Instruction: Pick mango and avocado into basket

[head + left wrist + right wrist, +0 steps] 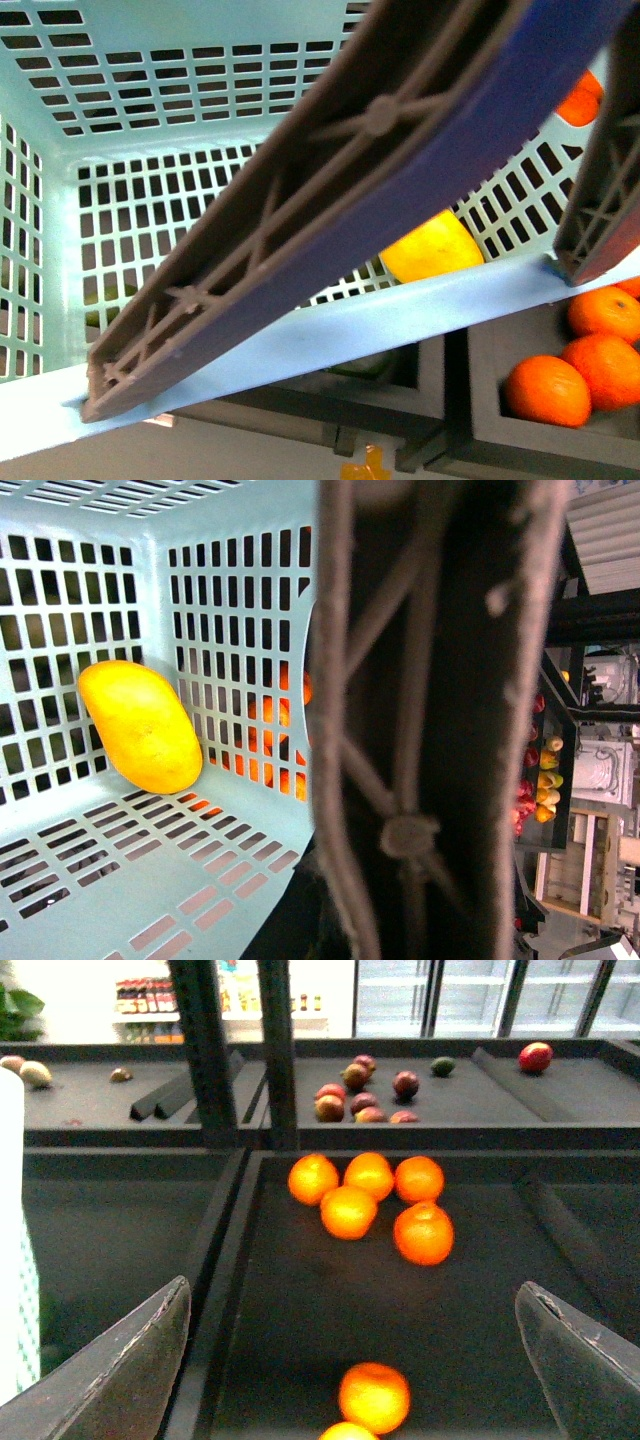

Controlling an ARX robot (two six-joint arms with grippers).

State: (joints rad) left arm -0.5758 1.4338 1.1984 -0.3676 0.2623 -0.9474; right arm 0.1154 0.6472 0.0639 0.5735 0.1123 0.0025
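One smooth yellow-orange mango (430, 245) lies inside the light turquoise slotted plastic basket (150, 100), against its wall. My right gripper (352, 1290) stands wide apart, empty, above round oranges (370, 1205). Whether my left gripper grips anything, I cannot tell.

- mango (140, 725): smooth yellow-orange oval, lying on its side in a basket corner, touching the slotted wall
- basket (400, 318): light turquoise, slotted, upright
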